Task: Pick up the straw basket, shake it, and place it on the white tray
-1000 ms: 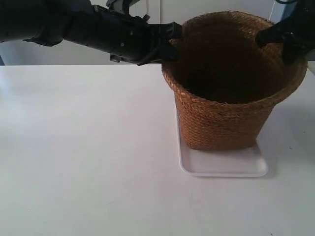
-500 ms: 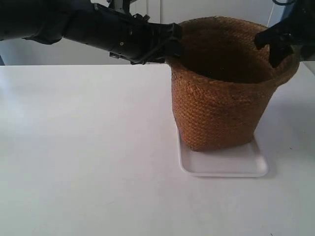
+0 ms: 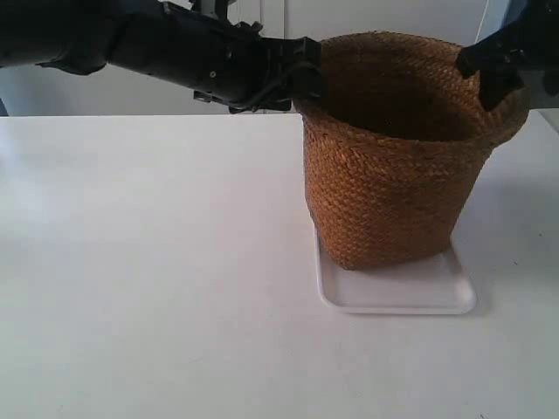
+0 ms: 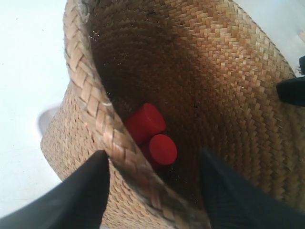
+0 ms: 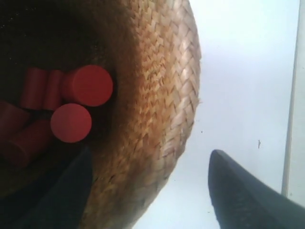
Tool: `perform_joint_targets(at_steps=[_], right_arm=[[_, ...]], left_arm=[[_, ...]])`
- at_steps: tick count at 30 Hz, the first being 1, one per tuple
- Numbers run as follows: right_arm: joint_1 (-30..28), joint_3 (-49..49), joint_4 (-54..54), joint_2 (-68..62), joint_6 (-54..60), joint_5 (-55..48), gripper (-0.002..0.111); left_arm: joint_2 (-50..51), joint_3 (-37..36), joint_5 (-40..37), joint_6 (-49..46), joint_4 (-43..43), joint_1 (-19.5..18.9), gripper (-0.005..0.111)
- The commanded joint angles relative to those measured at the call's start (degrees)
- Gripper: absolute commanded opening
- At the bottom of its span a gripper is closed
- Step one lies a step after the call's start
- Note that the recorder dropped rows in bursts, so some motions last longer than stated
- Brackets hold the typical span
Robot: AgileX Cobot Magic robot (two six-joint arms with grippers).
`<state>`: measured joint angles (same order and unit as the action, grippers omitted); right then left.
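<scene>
The straw basket (image 3: pixel 393 166) stands upright on the white tray (image 3: pixel 397 292), covering most of it. The arm at the exterior view's left has its gripper (image 3: pixel 301 80) at the basket's left rim. The arm at the exterior view's right has its gripper (image 3: pixel 491 72) at the right rim. In the left wrist view my left gripper (image 4: pixel 152 191) is open, one finger outside the braided rim (image 4: pixel 114 138) and one inside. My right gripper (image 5: pixel 147 191) is open too, straddling the rim (image 5: pixel 176 95) with a wide gap on its outer side.
Several red cylinders (image 4: pixel 145 121) lie at the bottom of the basket, also seen in the right wrist view as red cylinders (image 5: pixel 88 86). The white table (image 3: pixel 148 262) spreads to the left and front of the tray. A wall stands behind.
The basket was tipped with its mouth toward the exterior camera; it has swung upright and settled on the tray. Both arms stayed at the rim.
</scene>
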<state>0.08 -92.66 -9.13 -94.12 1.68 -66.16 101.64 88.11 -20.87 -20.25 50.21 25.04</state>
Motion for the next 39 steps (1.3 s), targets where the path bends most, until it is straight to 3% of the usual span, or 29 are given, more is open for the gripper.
perform_joint_targets(at_steps=[1, 18, 24, 32, 34, 39], right_arm=[[-0.1, 0.2, -0.5, 0.8, 0.4, 0.4, 0.065], [-0.2, 0.2, -0.6, 0.8, -2.2, 1.3, 0.065], [-0.2, 0.2, -6.7, -0.9, -7.9, 2.2, 0.065], [-0.2, 0.2, -3.9, -3.4, -9.9, 4.6, 0.065], [-0.2, 0.2, -4.0, -4.1, -10.4, 4.1, 0.060], [-0.2, 0.2, -4.2, -4.7, -11.1, 0.6, 0.031]], left_arm=[[-1.0, 0.6, -2.6, -0.2, 1.5, -1.6, 0.061], [-5.8, 0.7, -4.6, -0.3, -0.8, -5.2, 0.061], [-8.3, 0.7, -7.4, -0.3, -1.0, -7.8, 0.061], [-9.7, 0.7, -8.4, -0.3, -1.9, -7.8, 0.061], [-9.9, 0.7, -8.9, -0.3, -1.9, -7.8, 0.061], [-10.3, 0.7, -8.5, -0.3, -2.1, -7.8, 0.061]])
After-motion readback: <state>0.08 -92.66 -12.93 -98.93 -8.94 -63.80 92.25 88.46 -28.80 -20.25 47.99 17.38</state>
